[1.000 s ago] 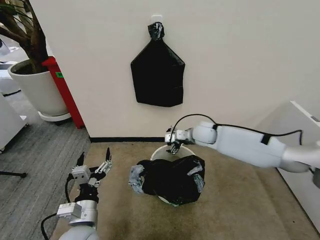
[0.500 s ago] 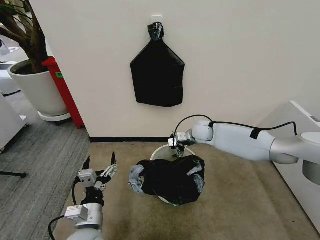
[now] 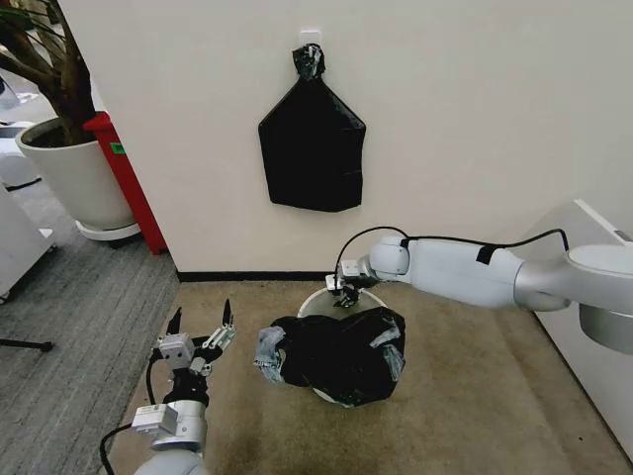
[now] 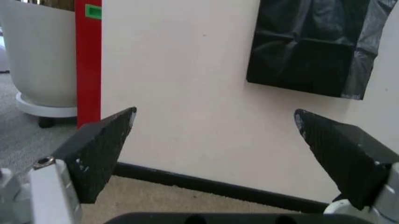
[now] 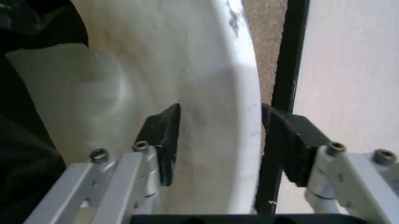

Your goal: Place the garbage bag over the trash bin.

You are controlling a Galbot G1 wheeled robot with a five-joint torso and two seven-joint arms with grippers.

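Right claw (image 5: 218, 140) straddles trash bin (image 5: 206, 93) rim, garbage bag (image 3: 336, 354) draped alongside.

The right gripper (image 3: 342, 294) sits at the far rim of the trash bin (image 3: 315, 301), one finger inside the wall and one outside. Just nearer the robot than this gripper, the garbage bag (image 3: 334, 354) lies draped over the bin's front part. Beyond the gripper stands the wall (image 3: 475, 119), where a bundle (image 3: 312, 148) hangs above it. The left gripper (image 3: 200, 332) hovers over the carpet (image 3: 475, 396), well to the left of the bag. Farther left and behind it stands a plant pot (image 3: 74, 178).
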